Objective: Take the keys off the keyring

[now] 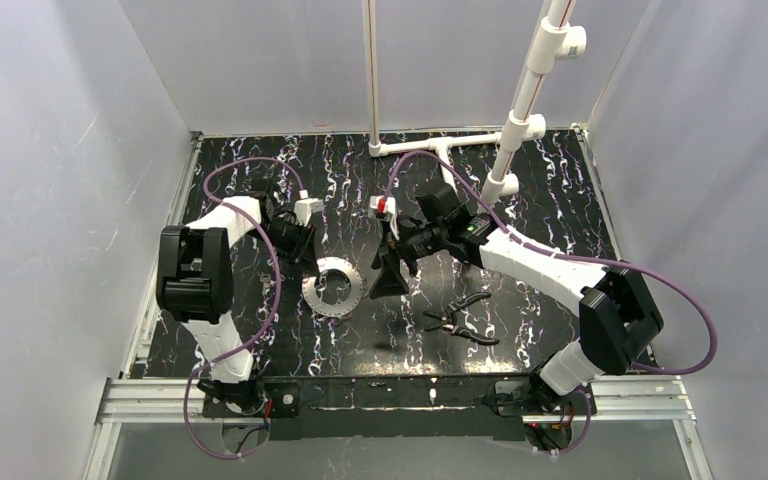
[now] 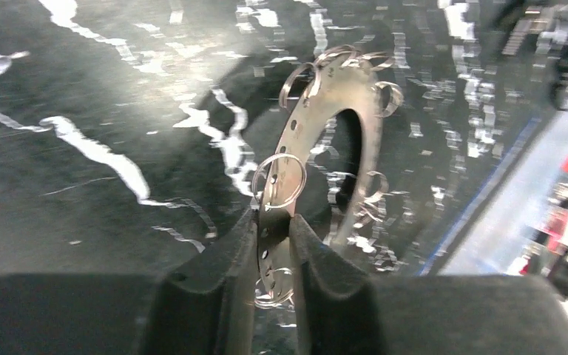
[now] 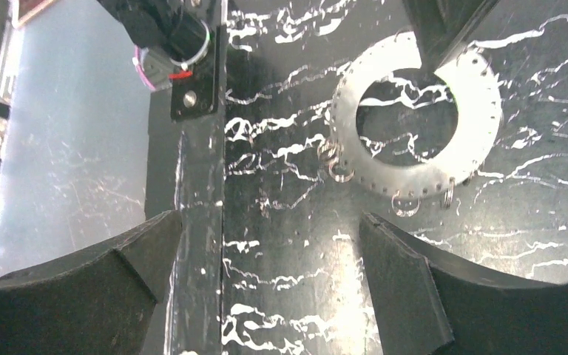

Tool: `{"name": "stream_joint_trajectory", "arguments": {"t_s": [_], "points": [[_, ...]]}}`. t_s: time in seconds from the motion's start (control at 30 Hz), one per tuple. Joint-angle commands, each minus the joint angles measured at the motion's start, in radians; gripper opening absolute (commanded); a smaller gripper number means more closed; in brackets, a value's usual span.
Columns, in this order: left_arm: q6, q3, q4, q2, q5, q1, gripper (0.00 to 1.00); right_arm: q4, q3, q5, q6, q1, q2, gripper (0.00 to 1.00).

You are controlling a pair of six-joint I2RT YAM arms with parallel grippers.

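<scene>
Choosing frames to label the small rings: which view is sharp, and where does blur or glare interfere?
Right wrist view: the keyring is sharp, its small rings distinct. Left wrist view: the keyring, pinched by the left gripper, is sharp, but the table shows streaked veins. Top external view: sharp, but the keyring is too small for detail.

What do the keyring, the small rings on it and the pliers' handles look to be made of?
The keyring: thin sheet metal, probably steel, matte silver-grey with soft glare and punched holes along the edge. The small rings: bright metal wire, shinier, with sharp highlights. The pliers, at the handles: dull black, likely a plastic or rubber coating, though too small here to be sure.
</scene>
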Motion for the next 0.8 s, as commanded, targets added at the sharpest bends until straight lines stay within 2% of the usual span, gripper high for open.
{"name": "stream_joint_trajectory", "arguments": {"t_s": [0.0, 0.13, 0.27, 0.4, 0.6, 0.77], "points": [[0.048, 0.039, 0.084, 0.015, -0.194, 0.005, 0.25, -0.155, 0.030, 0.010, -0.148, -0.003, -0.049, 0.98], [0.046, 0.057, 0.070, 0.002, -0.205, 0.006, 0.48, -0.254, 0.028, 0.046, -0.243, -0.003, -0.083, 0.98], [0.041, 0.070, 0.043, -0.051, -0.212, 0.005, 0.78, -0.310, 0.010, 0.102, -0.310, -0.003, -0.131, 0.98], [0.030, 0.080, 0.004, -0.135, -0.215, 0.006, 0.98, -0.354, -0.005, 0.151, -0.339, -0.004, -0.187, 0.98], [-0.008, 0.065, -0.047, -0.297, -0.226, 0.006, 0.98, -0.398, -0.033, 0.212, -0.379, -0.003, -0.292, 0.98], [-0.070, 0.039, -0.100, -0.440, -0.240, 0.005, 0.98, -0.372, -0.076, 0.397, -0.284, -0.008, -0.412, 0.98]]}}
